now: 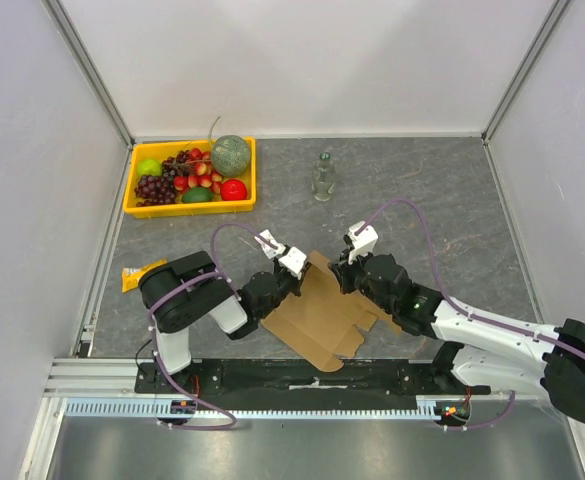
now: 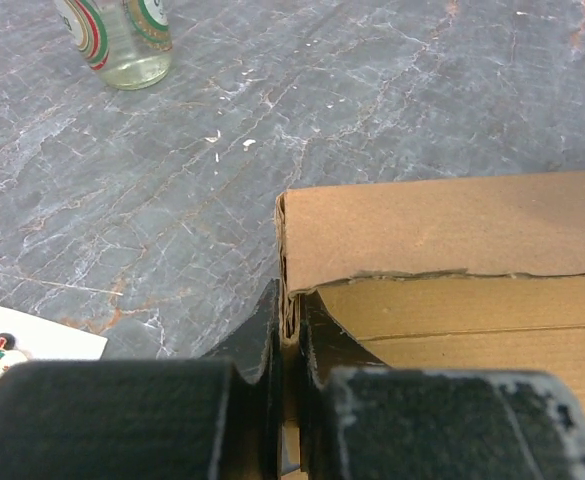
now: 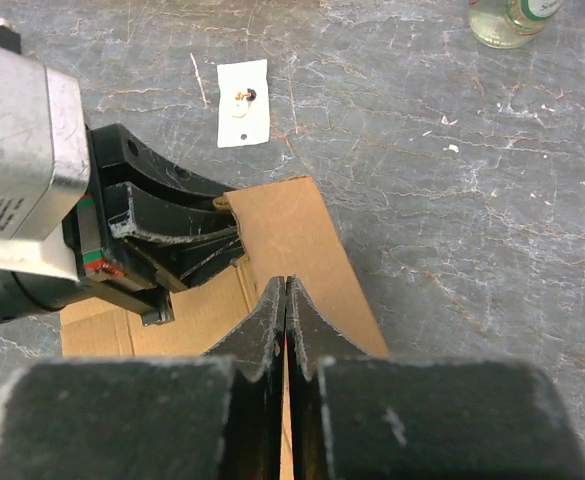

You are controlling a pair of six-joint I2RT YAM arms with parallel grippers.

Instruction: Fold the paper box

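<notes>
Counter (image 1: 422, 200) of grey veined stone pattern carries everything, with white walls on its left, far and right sides. Near the middle of its near edge, between the two arms, lies the paper box (image 1: 322, 320), a brown corrugated sheet only partly folded: most of it rests flat, tabs and notches pointing near and right, while its far end is lifted off the counter. The left hand (image 1: 290, 278) reaches in from the left and is clamped on the far left corner of the cardboard; its wrist view shows the sheet's edge pinched between the two dark fingers (image 2: 262, 330), a folded panel rising just beyond them. The right hand (image 1: 344, 268) comes from the right, its fingers (image 3: 307, 320) pressed together with nothing between them, just above the lifted far end of the paper box. The two hands sit close together, almost facing each other. A yellow tray (image 1: 130, 190) stands at the far left, holding a melon (image 1: 230, 155), dark grapes (image 1: 154, 187), a red apple (image 1: 234, 189) and other fruit. A small clear bottle (image 1: 322, 177) stands upright far of the box, well apart from it. A yellow packet (image 1: 140, 274) lies at the left edge, and a small white card (image 3: 242, 103) lies flat near the left hand.
</notes>
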